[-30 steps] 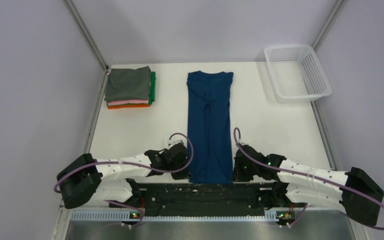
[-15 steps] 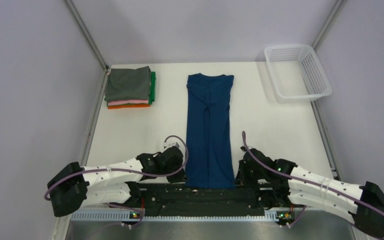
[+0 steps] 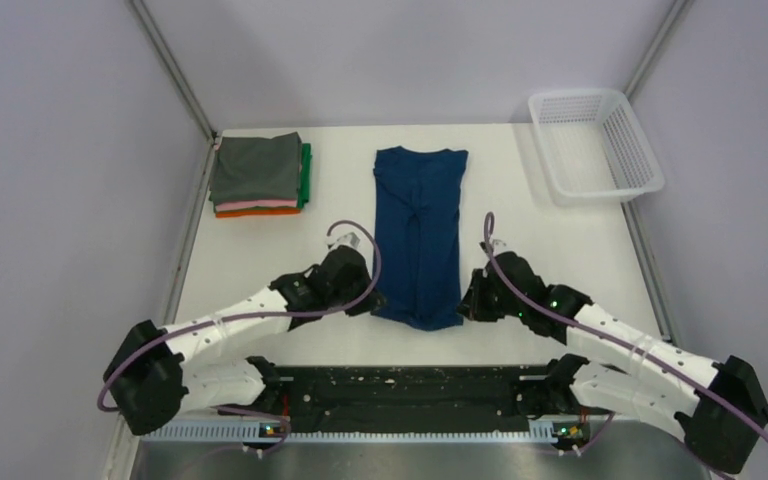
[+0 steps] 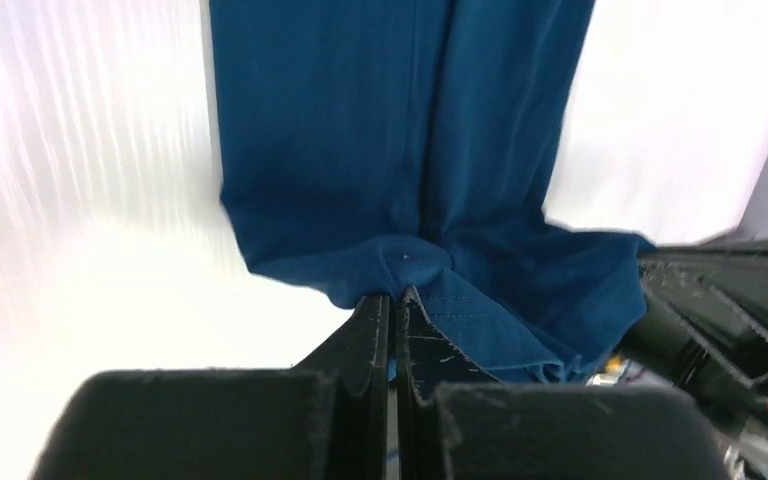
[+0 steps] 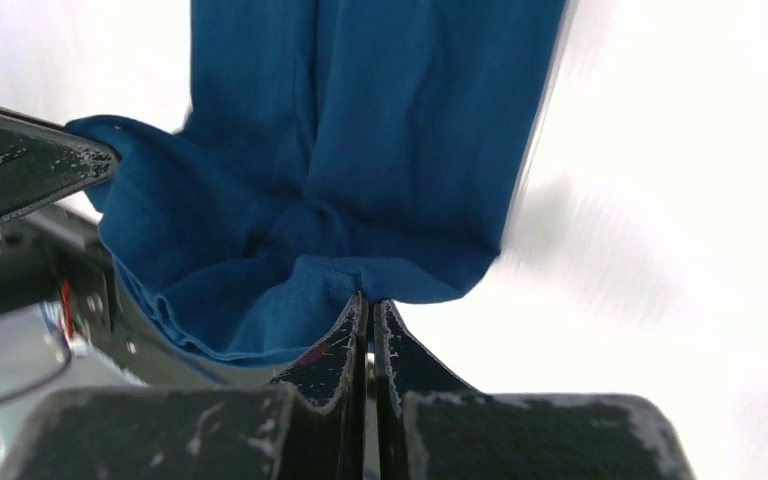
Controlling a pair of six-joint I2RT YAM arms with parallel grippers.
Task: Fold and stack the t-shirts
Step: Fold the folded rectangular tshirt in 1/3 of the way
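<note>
The navy blue t-shirt lies as a long narrow strip down the middle of the table, collar end at the back; its print is hidden. My left gripper is shut on the near left corner of its hem. My right gripper is shut on the near right corner. Both hold the hem lifted off the table, so the near end sags between them. The folded stack, grey on top with pink, orange and green under it, sits at the back left.
A white plastic mesh basket stands at the back right corner. The black base rail runs along the near edge. Grey walls close in the left, back and right sides.
Both grippers have risen from the near edge and moved toward the back with the hem in them. The shirt's near end has come off the table and the strip looks shorter.
</note>
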